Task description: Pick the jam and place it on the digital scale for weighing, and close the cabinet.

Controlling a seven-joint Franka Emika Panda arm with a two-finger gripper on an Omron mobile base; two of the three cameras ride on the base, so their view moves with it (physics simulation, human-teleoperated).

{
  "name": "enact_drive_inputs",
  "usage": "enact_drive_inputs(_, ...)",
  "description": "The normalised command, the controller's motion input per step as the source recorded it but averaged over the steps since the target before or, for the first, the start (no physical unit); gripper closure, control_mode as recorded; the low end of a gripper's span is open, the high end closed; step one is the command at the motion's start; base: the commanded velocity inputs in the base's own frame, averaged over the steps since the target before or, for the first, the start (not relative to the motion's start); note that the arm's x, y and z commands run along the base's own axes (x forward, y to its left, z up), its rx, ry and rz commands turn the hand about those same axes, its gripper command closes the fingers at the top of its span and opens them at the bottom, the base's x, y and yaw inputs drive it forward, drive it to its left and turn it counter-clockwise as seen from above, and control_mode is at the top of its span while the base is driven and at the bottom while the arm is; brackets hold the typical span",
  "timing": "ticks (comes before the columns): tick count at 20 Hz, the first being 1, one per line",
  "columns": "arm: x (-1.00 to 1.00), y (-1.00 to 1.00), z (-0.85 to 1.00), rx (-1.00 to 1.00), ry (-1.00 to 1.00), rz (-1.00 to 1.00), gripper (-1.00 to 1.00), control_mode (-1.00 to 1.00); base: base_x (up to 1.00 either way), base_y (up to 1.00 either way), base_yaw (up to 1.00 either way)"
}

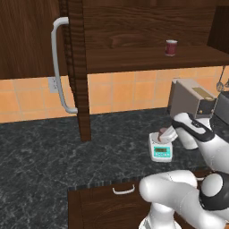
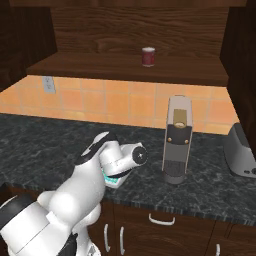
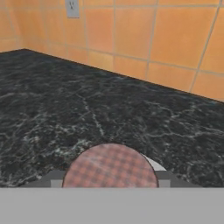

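Gripper (image 1: 166,133): is being held low over the scale, its fingers hidden by the wrist; whether the jaws are apart or clamped on the jam cannot be told.
Jam (image 3: 110,166): is being seen from above in the hand view as a checked pinkish round lid, right under the hand; in the left base view a reddish-brown bit (image 1: 163,132) is showing at the scale's top. It is being judged as on or just above the plate.
Scale (image 1: 161,147): is standing on the dark counter (image 1: 40,152), teal panel facing the base, near the counter's front edge.
Coffee machine (image 2: 178,145): is standing just right of the arm, well clear of the scale.
Toaster (image 2: 242,152): is being kept at the far right.
Cabinet (image 1: 76,67): is standing open, door edge-on, grey handle (image 1: 58,62) facing left; closing is not yet done.
Cup (image 1: 171,47): is sitting on the cabinet shelf.
Risk: the jam is being placed off-centre if released early, so tipping off the small plate is possible; the scale is being nudged if the hand lifts crookedly; the cup is being endangered if the door is swung carelessly.
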Motion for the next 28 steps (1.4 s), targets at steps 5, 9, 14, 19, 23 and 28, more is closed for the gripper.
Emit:
enact_drive_inputs(5, 0.19, -0.01, -0.29, 0.0, 0.0, 0.0, 1.0, -1.0, 0.0, 0.0, 0.0)
enact_drive_inputs(9, 0.27, 0.0, -0.22, 0.0, 0.0, 0.0, 1.0, -1.0, 0.0, 0.0, 0.0)
enact_drive_inputs(14, 0.04, 0.05, -0.18, -0.01, 0.0, 0.0, 1.0, -1.0, 0.0, 0.0, 0.0)
enact_drive_inputs(19, -0.03, 0.14, -0.18, -0.02, 0.0, 0.0, -1.0, -1.0, 0.0, 0.0, 0.0)
enact_drive_inputs(23, -0.09, 0.01, -0.01, 0.0, 0.0, 0.0, -1.0, -1.0, 0.0, 0.0, 0.0)
enact_drive_inputs(28, -0.14, 0.0, 0.0, 0.0, 0.0, 0.0, -1.0, -1.0, 0.0, 0.0, 0.0)
